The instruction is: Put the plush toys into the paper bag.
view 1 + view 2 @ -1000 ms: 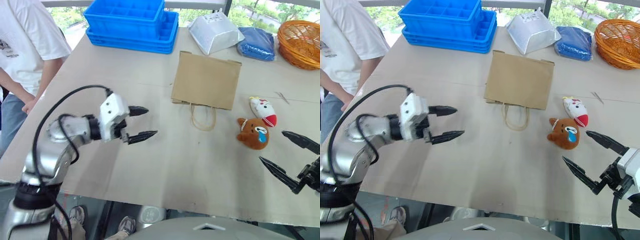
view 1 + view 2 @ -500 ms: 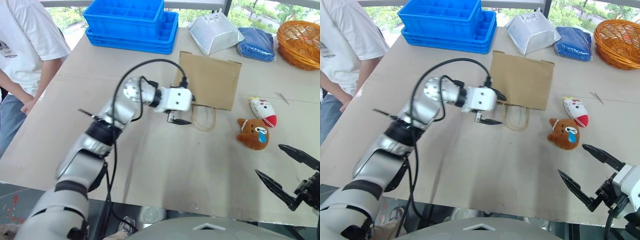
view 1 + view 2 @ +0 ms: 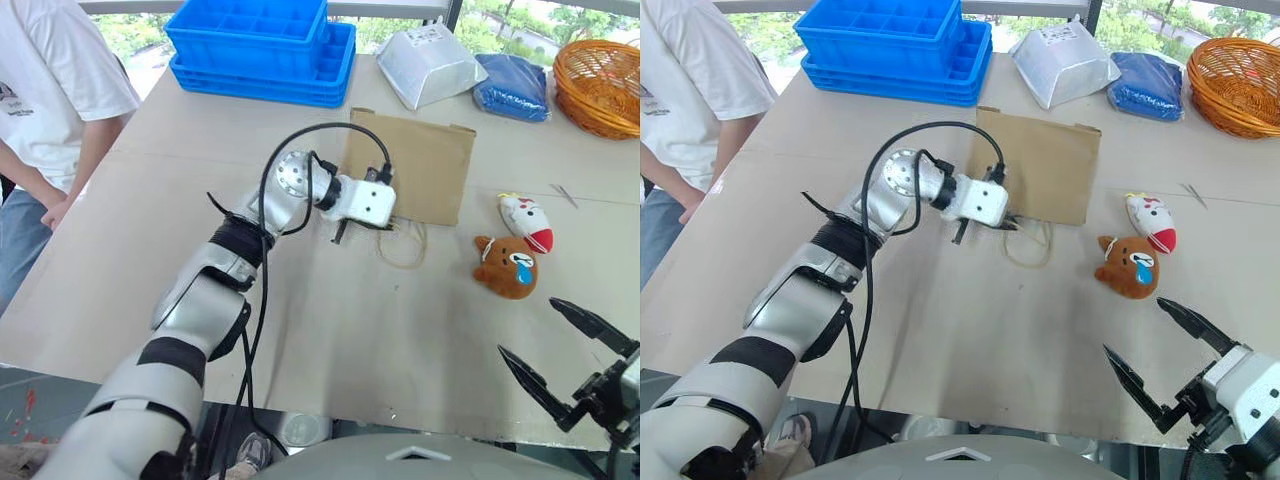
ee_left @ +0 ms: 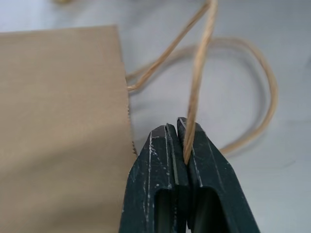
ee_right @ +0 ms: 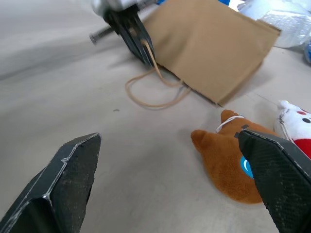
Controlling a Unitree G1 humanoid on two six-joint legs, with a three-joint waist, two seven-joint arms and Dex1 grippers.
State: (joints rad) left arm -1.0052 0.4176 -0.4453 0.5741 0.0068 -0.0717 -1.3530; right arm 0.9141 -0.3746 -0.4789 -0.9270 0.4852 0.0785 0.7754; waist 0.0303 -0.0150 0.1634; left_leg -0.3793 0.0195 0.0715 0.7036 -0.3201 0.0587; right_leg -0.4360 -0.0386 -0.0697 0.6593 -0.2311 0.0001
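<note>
Head camera, looking down on a grey table (image 3: 330, 330). The paper bag (image 3: 412, 165) lies flat at upper centre of the frame, its opening edge toward the lower edge of the picture, with two cord handles (image 3: 405, 245) looping out onto the tabletop below it. The left gripper (image 4: 183, 145) reaches across from the left of the frame to the bag's lower left corner; in the left wrist view its two black fingers are pressed together with one strand of a cord handle pinched between the tips, the strand rising taut from the tips while the other loop lies slack on the table beside the bag's edge. The brown plush toy (image 3: 508, 266), marked with a blue teardrop, lies right of centre, near the bag's lower right corner but apart from it. The white plush toy (image 3: 527, 222), with a red end, lies just above and to the right of the brown one, close beside it; whether the two touch cannot be told. The right gripper (image 3: 562, 353) sits at the lower right of the frame, below the brown toy and apart from it, its two black fingers spread wide with nothing between them; in the right wrist view the brown toy lies between the spread fingers but farther off. Along the top of the frame, left to right: stacked blue crates (image 3: 265, 45), a silver pouch (image 3: 430, 65), a blue bag (image 3: 513, 87) and a wicker basket (image 3: 600, 85). A person in a white shirt (image 3: 55, 90) stands at the upper left, beside the table.
</note>
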